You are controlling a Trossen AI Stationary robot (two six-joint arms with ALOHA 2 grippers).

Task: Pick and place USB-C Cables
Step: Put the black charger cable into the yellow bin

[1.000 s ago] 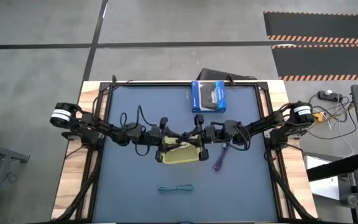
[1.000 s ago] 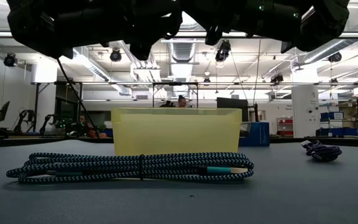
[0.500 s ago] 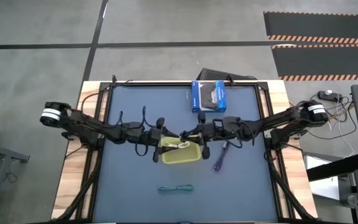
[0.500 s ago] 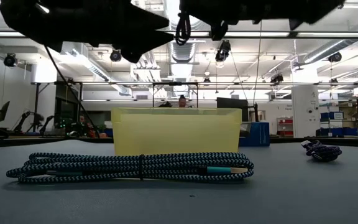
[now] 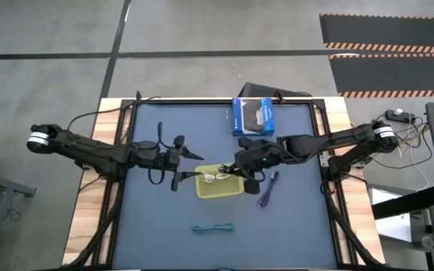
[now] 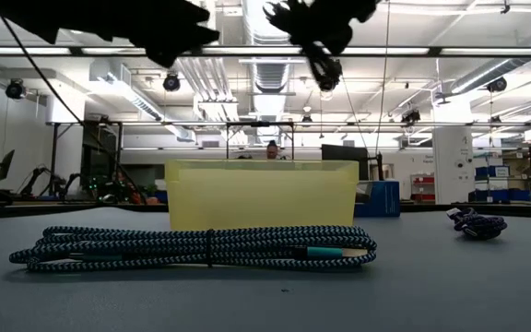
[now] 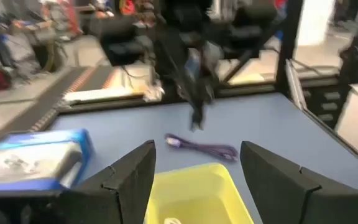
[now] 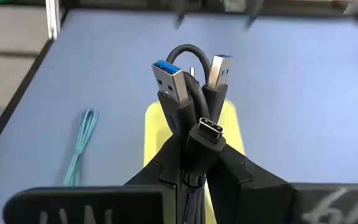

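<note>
Right gripper [image 8: 194, 165]: jaws clamped on black bundled USB cable [image 8: 188, 93], above yellow plastic bin [image 5: 218, 186]. Left gripper [image 7: 194, 171]: jaws wide, empty. Teal braided cable [image 5: 213, 227], purple cable [image 5: 268, 190] on tabletop. Light, limp; grip mid-bundle.

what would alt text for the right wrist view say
The right gripper is shut on a bundled black cable, its blue-tongued USB-A plug, a second plug and a USB-C plug pointing up, held over a yellow bin on the blue table mat. A teal cable lies on the mat beside the bin.
</note>
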